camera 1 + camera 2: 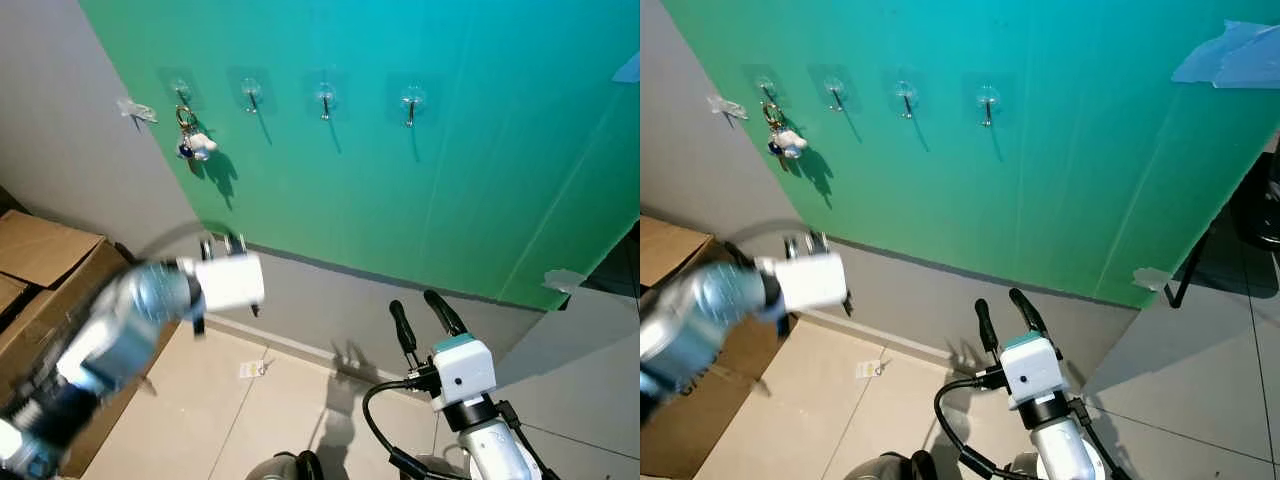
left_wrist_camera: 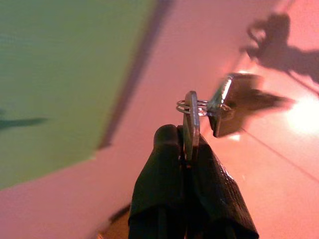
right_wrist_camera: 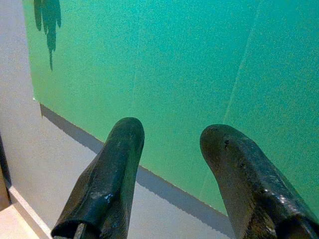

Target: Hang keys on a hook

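A green board on the wall carries a row of clear hooks. On the leftmost hook hangs a key bunch with a white charm. The second hook, third hook and fourth hook are bare. My left gripper is shut on a flat key, whose ring holds a second key dangling free. That arm is blurred, with the gripper low, below the board's left part. My right gripper points up at the board, open and holding nothing.
Cardboard boxes stand at the left against the grey wall. A scrap of tape sticks to the wall left of the hooks. A small tag lies on the tiled floor. Blue tape is at the board's upper right.
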Robot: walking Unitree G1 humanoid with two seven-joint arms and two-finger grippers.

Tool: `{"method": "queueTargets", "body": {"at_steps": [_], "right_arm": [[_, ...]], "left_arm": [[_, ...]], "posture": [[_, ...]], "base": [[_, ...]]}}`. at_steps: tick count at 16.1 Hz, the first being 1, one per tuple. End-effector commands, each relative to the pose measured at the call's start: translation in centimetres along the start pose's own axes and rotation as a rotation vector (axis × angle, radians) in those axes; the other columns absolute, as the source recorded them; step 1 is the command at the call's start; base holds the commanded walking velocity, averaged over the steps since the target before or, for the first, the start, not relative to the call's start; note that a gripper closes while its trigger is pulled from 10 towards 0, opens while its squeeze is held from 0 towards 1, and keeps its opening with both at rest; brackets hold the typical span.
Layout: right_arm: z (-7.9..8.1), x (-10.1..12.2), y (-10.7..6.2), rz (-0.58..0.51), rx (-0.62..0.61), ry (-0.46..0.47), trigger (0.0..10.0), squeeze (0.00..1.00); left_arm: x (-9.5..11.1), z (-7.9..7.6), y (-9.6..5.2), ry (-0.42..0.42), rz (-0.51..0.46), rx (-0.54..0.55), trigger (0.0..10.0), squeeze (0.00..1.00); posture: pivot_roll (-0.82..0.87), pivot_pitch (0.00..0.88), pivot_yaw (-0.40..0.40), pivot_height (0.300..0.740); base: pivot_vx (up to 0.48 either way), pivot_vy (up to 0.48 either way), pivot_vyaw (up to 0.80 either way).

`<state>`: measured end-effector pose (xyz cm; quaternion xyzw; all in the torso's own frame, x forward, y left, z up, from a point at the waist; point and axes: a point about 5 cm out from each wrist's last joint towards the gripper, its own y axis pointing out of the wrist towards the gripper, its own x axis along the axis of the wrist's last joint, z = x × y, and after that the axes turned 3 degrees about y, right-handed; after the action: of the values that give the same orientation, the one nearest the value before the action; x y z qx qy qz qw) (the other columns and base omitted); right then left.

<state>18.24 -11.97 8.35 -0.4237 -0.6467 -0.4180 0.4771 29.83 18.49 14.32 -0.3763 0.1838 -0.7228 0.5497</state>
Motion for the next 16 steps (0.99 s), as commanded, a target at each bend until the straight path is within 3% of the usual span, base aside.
{"method": "queueTargets", "body": {"at_steps": [1, 3, 5, 6, 7, 14, 16], "right_arm": [[0.2, -0.3, 0.1, 0.016, 0.009, 0.011, 10.0, 0.0], [0.2, -0.4, 0.2, 0.015, 0.013, 0.011, 10.0, 0.0], [0.2, -0.4, 0.2, 0.011, 0.015, 0.01, 10.0, 0.0], [0.3, -0.4, 0.3, 0.007, 0.014, 0.011, 10.0, 0.0], [0.2, -0.4, 0.3, 0.007, 0.01, 0.012, 10.0, 0.0], [-0.1, -0.5, 0.8, 0.009, 0.008, 0.013, 10.0, 0.0], [-0.1, -0.5, 1.0, 0.008, 0.008, 0.014, 10.0, 0.0]], "left_arm": [[-0.5, 2.0, -0.6, -0.031, -0.008, 0.086, 10.0, 0.0], [0.0, 3.0, -0.8, -0.067, -0.085, 0.122, 10.0, 0.0], [0.4, 3.5, -0.4, -0.304, -0.216, 0.133, 10.0, 0.0], [1.0, 4.1, -0.2, -0.628, -0.407, 0.164, 10.0, 0.0], [0.4, 4.6, -0.2, -0.718, -0.418, 0.195, 10.0, 0.0], [3.6, 6.2, -3.1, -0.583, -0.504, 0.198, 10.0, 0.0], [3.4, 6.5, -3.5, -0.449, -0.424, 0.189, 10.0, 0.0]], "posture": [[-0.19, 0.065, 0.147, 0.736], [-0.19, 0.056, 0.147, 0.736], [-0.19, 0.051, 0.148, 0.736], [-0.19, 0.053, 0.156, 0.736], [-0.19, 0.055, 0.152, 0.736], [-0.18, 0.066, 0.153, 0.736], [-0.18, 0.062, 0.157, 0.736]], "base": [[0.0, 0.0, 0.0], [0.0, 0.0, 0.0], [0.0, 0.0, 0.0], [0.0, 0.0, 0.0], [0.0, 0.0, 0.0], [0.0, 0.0, 0.0], [0.0, 0.0, 0.0]]}}
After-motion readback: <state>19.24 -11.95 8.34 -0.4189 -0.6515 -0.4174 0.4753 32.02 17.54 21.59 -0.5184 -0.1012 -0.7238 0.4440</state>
